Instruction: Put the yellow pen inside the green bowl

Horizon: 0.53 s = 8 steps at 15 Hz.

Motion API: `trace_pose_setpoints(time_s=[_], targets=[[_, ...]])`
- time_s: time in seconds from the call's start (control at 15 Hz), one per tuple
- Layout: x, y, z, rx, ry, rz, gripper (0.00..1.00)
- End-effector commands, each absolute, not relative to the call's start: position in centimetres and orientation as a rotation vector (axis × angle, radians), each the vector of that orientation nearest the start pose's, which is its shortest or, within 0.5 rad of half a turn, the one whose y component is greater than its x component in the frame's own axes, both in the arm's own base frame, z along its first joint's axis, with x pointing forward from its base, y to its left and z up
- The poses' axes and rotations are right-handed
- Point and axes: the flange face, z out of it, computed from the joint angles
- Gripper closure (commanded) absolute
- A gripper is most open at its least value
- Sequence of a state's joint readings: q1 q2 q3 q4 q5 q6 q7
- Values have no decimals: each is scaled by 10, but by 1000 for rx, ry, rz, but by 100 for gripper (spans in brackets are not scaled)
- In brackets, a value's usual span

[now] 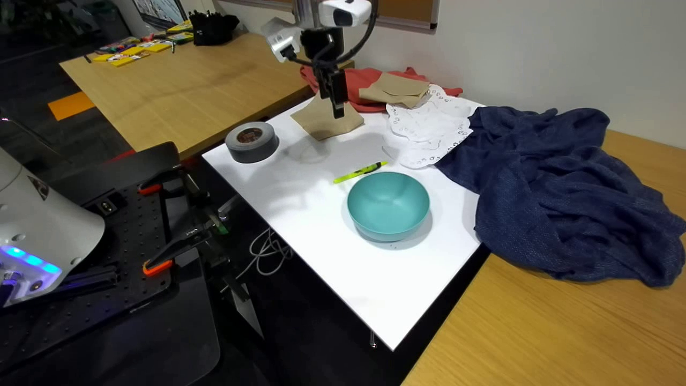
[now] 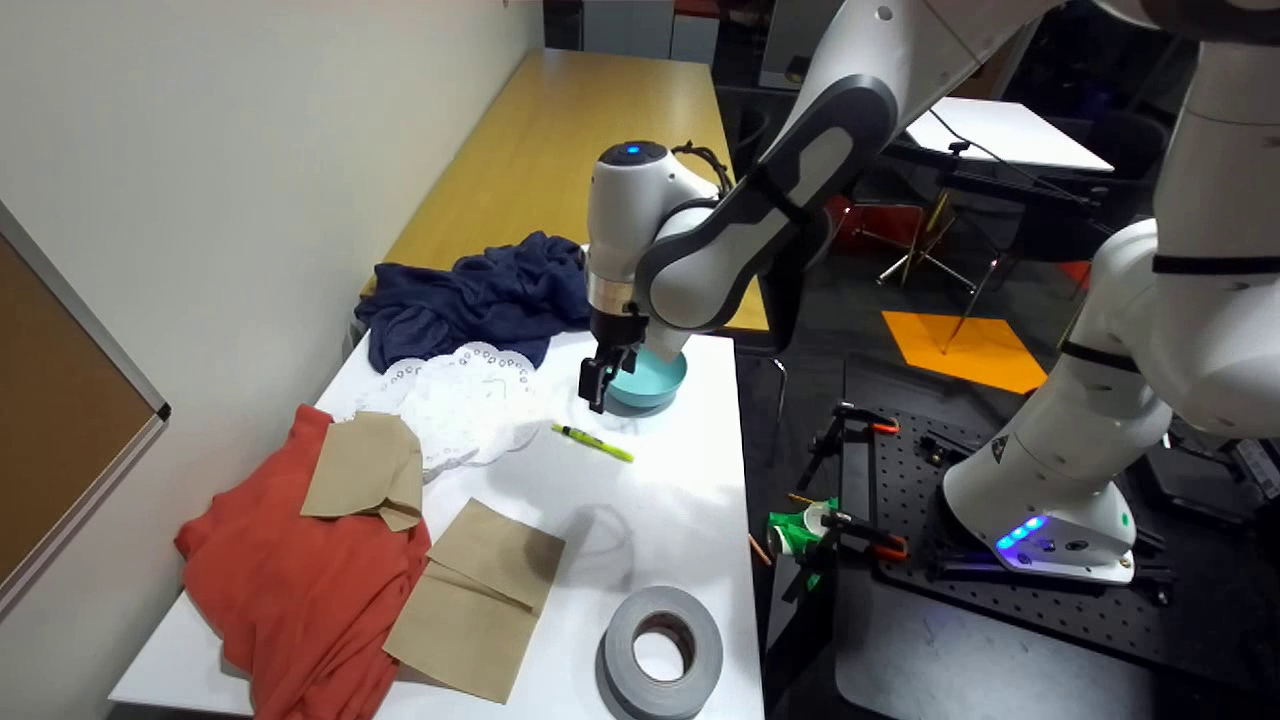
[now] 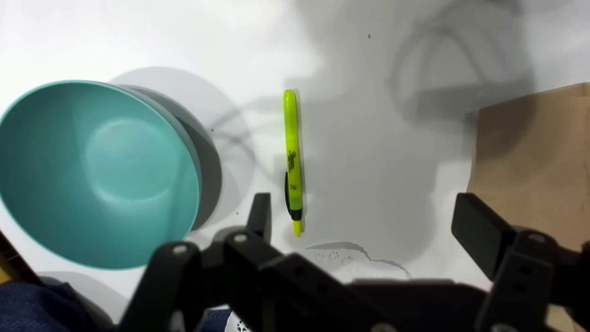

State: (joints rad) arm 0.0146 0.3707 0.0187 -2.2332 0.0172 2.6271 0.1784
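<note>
Plainly, nothing of the placing is done yet: the slim, yellow-green, plastic-looking pen (image 3: 293, 161) lies flat on the white, smooth tabletop (image 3: 249, 41), near the middle of the wrist view, and the round, teal-green, plain-sided bowl (image 3: 126, 161) stands beside it, apart, at the left of the frame. Picking up, carrying over and letting go all look left to do. The black, two-fingered gripper (image 3: 362, 214) shows along the bottom of the wrist view, its jaws spread wide and grasping nothing. In an exterior view the white-and-grey jointed arm (image 2: 720, 250) stretches from the upper right of the frame to near the centre, folded so that the gripper hangs pointing down above the tabletop. In the wrist view the pen falls between the jaws, so I judge a descent is the next need.
</note>
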Motion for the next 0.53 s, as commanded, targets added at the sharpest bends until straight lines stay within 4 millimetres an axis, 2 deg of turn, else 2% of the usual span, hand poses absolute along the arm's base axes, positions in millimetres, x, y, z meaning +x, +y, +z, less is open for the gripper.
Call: trace_pose_setpoints(time_s=[0.0,0.47], targets=[[571,4,172,-3109,269,-3,0],[588,-20,114,-3087,282,84,0]])
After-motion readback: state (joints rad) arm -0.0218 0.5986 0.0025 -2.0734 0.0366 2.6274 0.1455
